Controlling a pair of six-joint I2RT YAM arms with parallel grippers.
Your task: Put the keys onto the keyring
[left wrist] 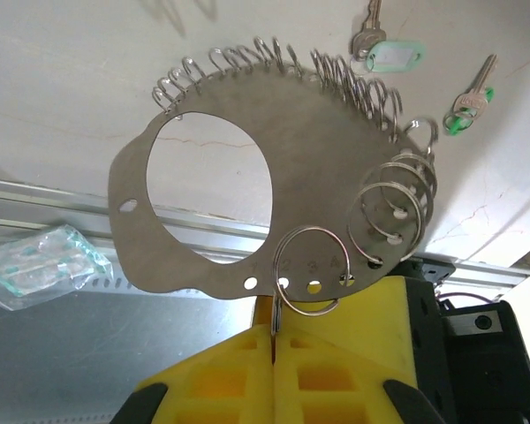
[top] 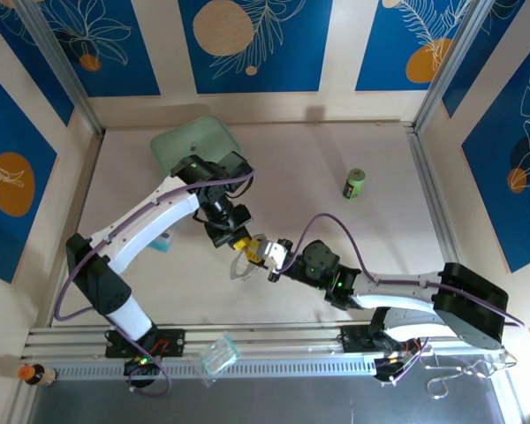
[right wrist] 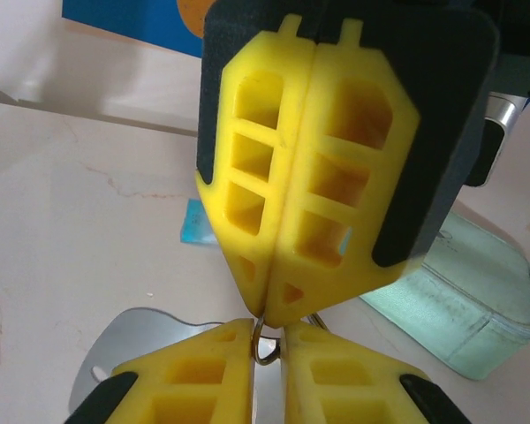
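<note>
Keyring [left wrist: 318, 150] (thin steel plate edged w/ split rings): we are judging it light, stiff and slippery, best pinched at the flat rim. Left gripper [left wrist: 274, 340] is clamping one of the rings, jaws closed. Right gripper [right wrist: 267, 367] is bracketing one ring [right wrist: 263, 346] w/ a narrow gap; grip unclear. Left wrist view is adding the keys [left wrist: 470, 95], lying on the table [left wrist: 71, 71] apart from the plate.

Top camera overlooks the whole table [top: 336, 141]; wrist cameras sit close behind their fingers [left wrist: 212, 384] [right wrist: 185, 389], apparently facing each other.
</note>
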